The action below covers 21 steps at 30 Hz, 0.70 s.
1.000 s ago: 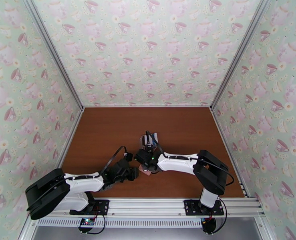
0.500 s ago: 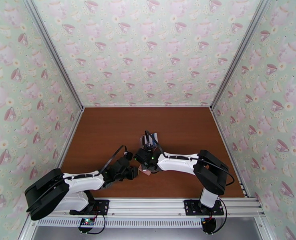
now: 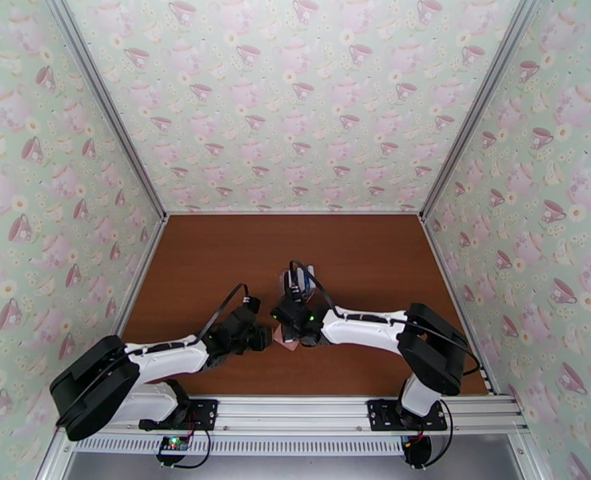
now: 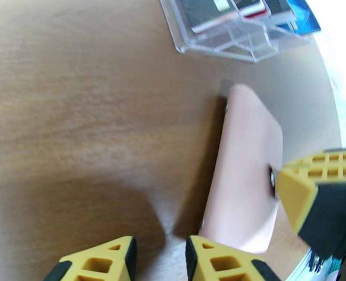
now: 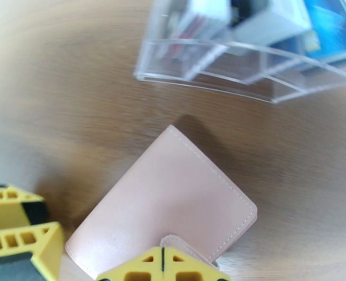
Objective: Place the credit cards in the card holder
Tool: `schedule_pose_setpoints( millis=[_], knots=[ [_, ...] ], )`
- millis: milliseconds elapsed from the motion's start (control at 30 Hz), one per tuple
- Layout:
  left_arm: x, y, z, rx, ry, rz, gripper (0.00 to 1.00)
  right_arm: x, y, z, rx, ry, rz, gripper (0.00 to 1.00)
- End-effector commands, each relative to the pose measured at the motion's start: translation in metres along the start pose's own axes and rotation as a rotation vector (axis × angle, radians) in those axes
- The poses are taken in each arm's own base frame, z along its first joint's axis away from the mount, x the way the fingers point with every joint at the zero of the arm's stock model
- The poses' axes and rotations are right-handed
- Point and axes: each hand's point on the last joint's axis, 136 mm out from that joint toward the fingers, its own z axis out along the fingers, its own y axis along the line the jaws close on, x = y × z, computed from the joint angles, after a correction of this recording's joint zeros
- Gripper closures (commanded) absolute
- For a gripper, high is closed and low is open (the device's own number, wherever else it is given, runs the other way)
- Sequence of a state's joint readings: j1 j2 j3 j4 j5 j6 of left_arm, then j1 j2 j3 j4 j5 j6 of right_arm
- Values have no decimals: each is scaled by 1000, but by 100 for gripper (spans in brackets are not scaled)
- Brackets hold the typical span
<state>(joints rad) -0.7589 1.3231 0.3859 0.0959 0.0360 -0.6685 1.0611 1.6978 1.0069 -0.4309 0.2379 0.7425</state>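
Hands: both low on the brown wooden counter [image 3: 207, 266], flanking the small pink rectangular folding card holder [image 5: 165, 202].
Left hand [image 4: 159, 258]: yellow fingertips slightly apart, bare wood in the gap, gripping nothing, just beside the card holder's corner.
Right hand [image 5: 162, 269]: pads pressed together right at the little flap tab [image 5: 187, 243]; pinched or merely touched, can't tell.
Card holder: folded shut, lying on the counter between the hands.
Beyond it: clear plastic slotted rack [image 4: 229, 40], near but apart; thin rectangular plastic credit cards [image 4: 305, 17], dark, white and blue, standing in its slots.
Risk: nothing pins the card holder, so a tug on the tab may drag or lift it whole instead of popping the snap; a shove forward knocks the rack. Fingers this close could collide.
Left wrist view: gives the metal snap button [image 4: 271, 179] against the right hand's finger.
Right wrist view: gives the stitched face and tab instead.
Top view: gives arms and spacing.
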Motion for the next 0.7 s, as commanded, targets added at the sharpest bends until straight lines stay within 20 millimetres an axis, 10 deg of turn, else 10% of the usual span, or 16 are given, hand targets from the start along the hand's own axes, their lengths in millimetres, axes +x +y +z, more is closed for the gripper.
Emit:
schedule_pose_setpoints(
  millis=[0, 667],
  knots=[
    [-8, -2, 1, -14, -1, 22, 62, -4, 20, -7, -100, -18, -47, 100],
    [9, -7, 15, 33, 53, 8, 62, -12, 50, -1, -205, -18, -111, 100]
  ],
)
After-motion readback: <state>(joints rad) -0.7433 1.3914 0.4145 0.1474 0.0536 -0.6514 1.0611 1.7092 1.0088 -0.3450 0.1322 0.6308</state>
